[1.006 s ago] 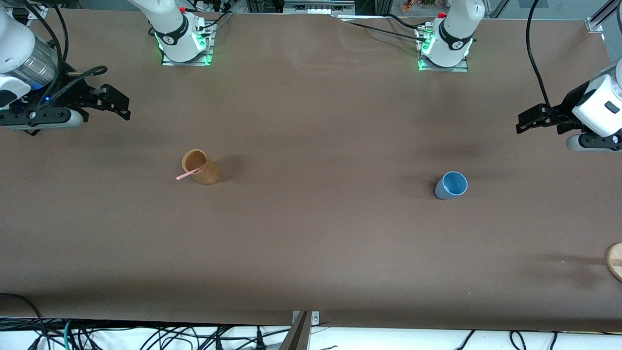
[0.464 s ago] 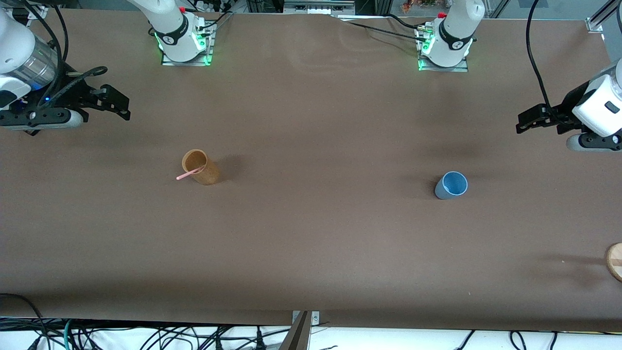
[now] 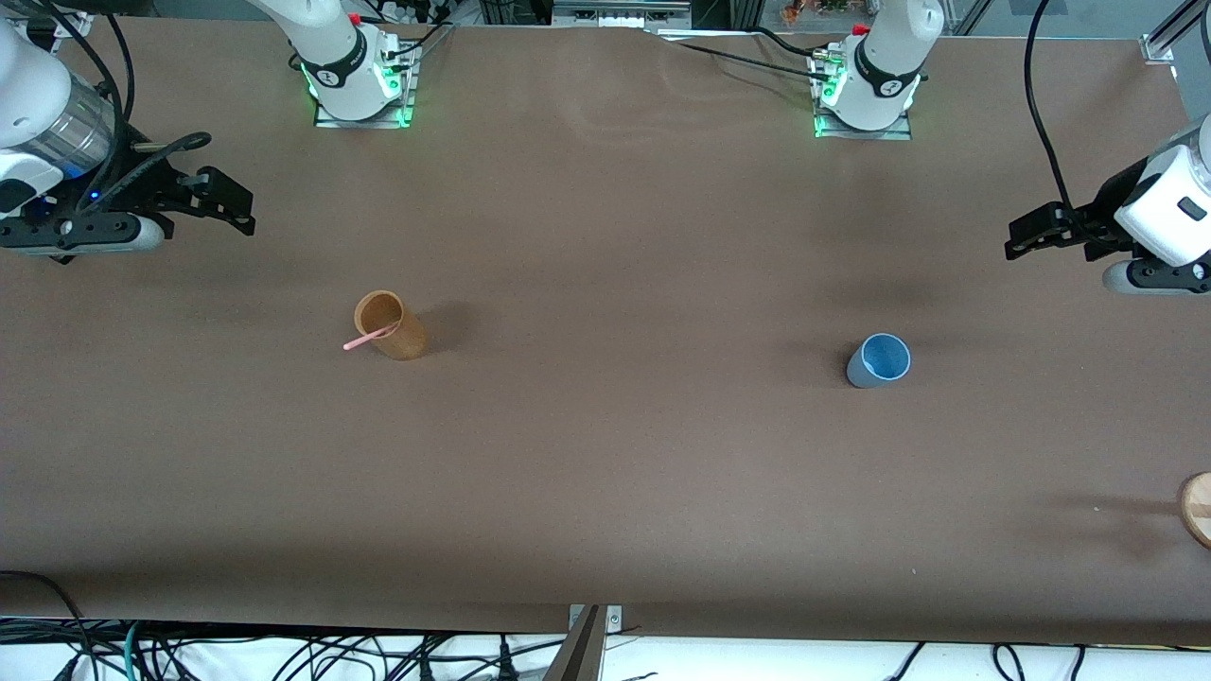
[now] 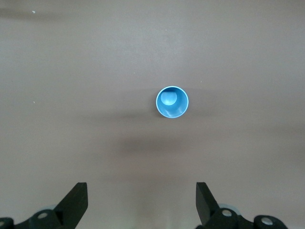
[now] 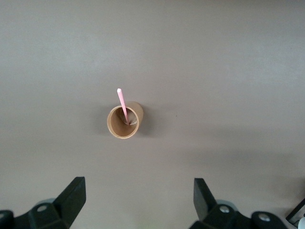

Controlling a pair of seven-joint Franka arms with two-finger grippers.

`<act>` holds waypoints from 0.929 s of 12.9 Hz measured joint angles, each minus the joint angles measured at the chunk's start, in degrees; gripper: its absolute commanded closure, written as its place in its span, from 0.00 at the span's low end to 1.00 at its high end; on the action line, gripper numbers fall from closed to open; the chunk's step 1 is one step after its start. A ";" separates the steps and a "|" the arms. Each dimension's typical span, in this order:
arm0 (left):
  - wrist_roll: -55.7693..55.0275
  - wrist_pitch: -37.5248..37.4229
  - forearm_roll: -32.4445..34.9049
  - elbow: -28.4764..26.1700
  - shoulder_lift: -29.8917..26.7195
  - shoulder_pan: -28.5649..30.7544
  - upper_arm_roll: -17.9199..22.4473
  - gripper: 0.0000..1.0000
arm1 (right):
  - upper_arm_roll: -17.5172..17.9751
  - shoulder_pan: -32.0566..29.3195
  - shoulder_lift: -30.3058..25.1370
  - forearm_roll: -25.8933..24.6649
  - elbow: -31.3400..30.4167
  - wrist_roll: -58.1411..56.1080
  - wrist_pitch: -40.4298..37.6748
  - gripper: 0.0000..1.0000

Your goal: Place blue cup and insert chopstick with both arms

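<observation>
- Front view shows you the brown table (image 3: 605, 454), bare apart from two cups and a wooden disc (image 3: 1198, 509) at its edge.
- Left gripper (image 3: 1031, 234) and right gripper (image 3: 227, 200) hang high, fingers spread, each looking down on its target.
- Brown cup (image 3: 391, 326) stands toward the right arm's end, holding the leaning chopstick (image 3: 367, 337).
- Blue cup (image 3: 880, 360) stands upright well apart from the brown cup, toward the left arm's end, ungrasped.
</observation>
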 measured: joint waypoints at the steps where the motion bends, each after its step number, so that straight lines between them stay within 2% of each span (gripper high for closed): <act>1: 0.00 0.00 0.00 0.00 0.00 0.01 0.00 0.00 | 0.00 0.00 0.02 0.00 0.00 0.00 0.00 0.00; 12: -0.15 0.00 0.00 0.02 0.00 0.01 -0.02 0.00 | 0.40 0.03 0.38 0.03 -0.70 -0.05 1.03 0.00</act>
